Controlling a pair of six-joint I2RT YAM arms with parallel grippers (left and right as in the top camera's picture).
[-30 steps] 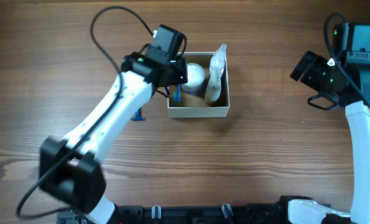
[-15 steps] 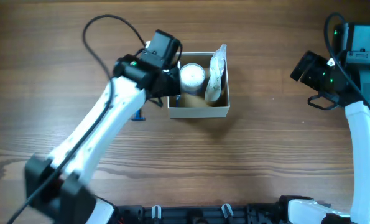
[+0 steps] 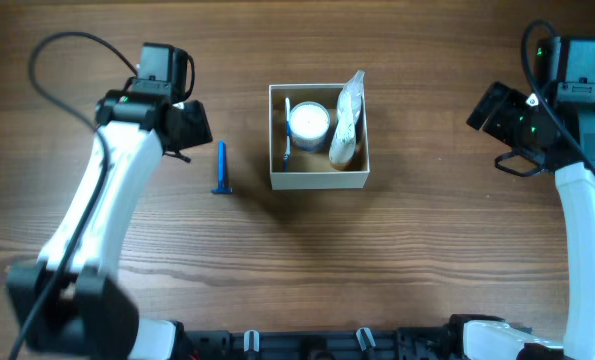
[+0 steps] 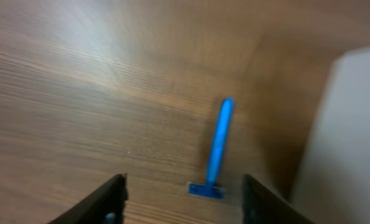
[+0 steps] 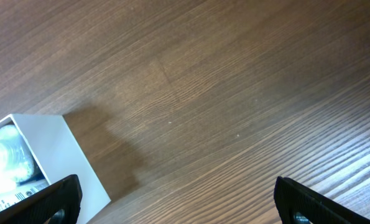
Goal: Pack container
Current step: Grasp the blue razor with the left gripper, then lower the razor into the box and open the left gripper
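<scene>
The container (image 3: 317, 178), a white-walled box with a tan inside, stands mid-table. It holds a round white-lidded jar (image 3: 309, 122), a pale pouch (image 3: 348, 118) leaning on its right wall, and a slim blue-and-white stick (image 3: 286, 130) along its left wall. A blue razor (image 3: 221, 167) lies on the wood left of the box. My left gripper (image 3: 193, 132) hovers open and empty just left of the razor. The left wrist view shows the razor (image 4: 216, 148) ahead of the left gripper (image 4: 185, 202) and the box wall (image 4: 349, 137) at the right. My right gripper (image 3: 484, 108) stays open far right.
The right wrist view shows bare wood in front of the right gripper (image 5: 185, 202) and one corner of the container (image 5: 45, 158) at the lower left. The left arm's black cable (image 3: 52, 55) loops over the table's far left.
My left gripper has opened and pulled back leftward out of the container, leaving the slim blue-and-white stick inside. The right arm has not moved.
</scene>
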